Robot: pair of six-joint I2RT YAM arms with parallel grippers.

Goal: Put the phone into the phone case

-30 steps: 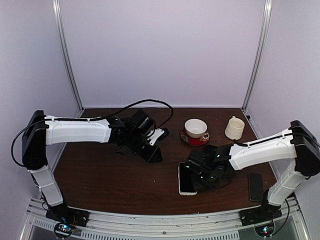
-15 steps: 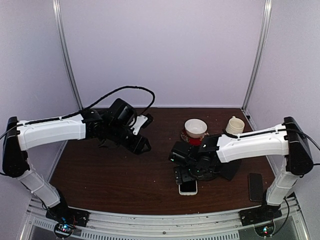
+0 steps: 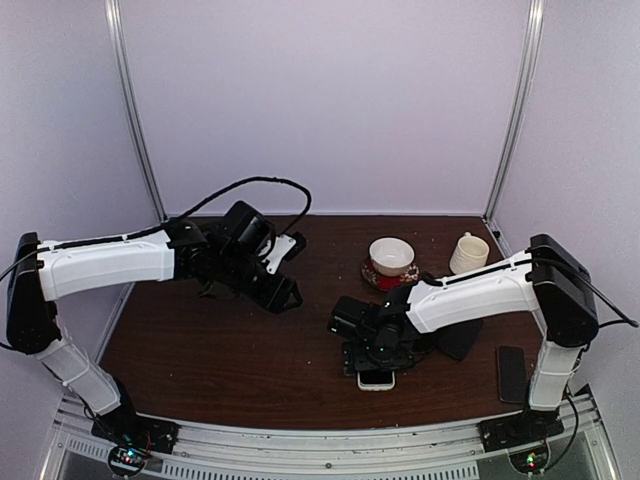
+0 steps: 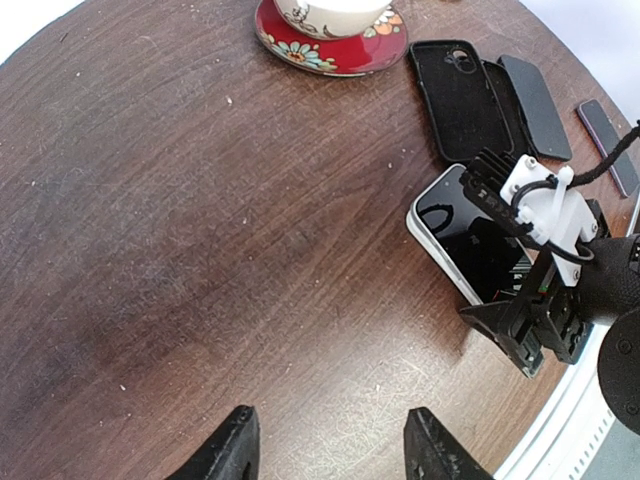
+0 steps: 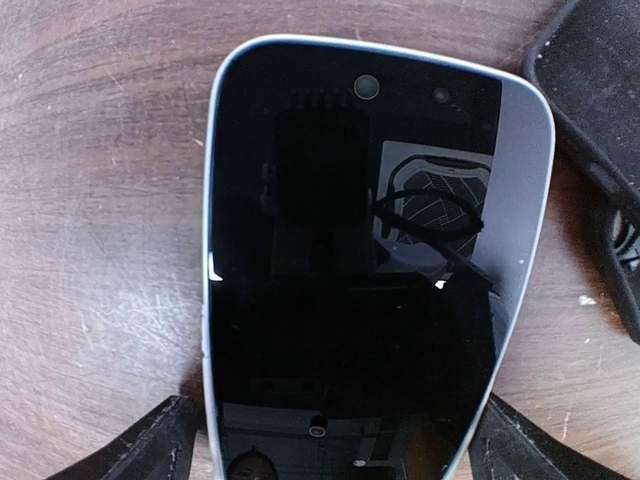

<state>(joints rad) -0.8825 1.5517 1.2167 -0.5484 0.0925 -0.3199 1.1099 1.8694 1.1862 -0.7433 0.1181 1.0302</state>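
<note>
The phone [image 5: 360,250] lies screen up on the brown table, its white edge showing in the top view [image 3: 376,380]. My right gripper [image 5: 335,450] is open wide and low over it, one finger [image 5: 160,445] on each side of the phone's near end, close to its edges. The black phone case [image 4: 458,95] lies hollow side up just right of the phone, also seen as the phone case [image 5: 600,90] at the right wrist view's edge. My left gripper [image 4: 330,452] hangs open over bare wood to the left, nothing between its fingers.
A bowl on a red saucer [image 3: 391,258] and a cream mug [image 3: 467,255] stand at the back right. A second dark phone [image 3: 511,372] lies near the right arm's base. Another flat black piece [image 4: 535,90] lies beside the case.
My right gripper has moved left over the phone and opened wide around it. My left arm has drawn back to the left and its jaws have opened.
</note>
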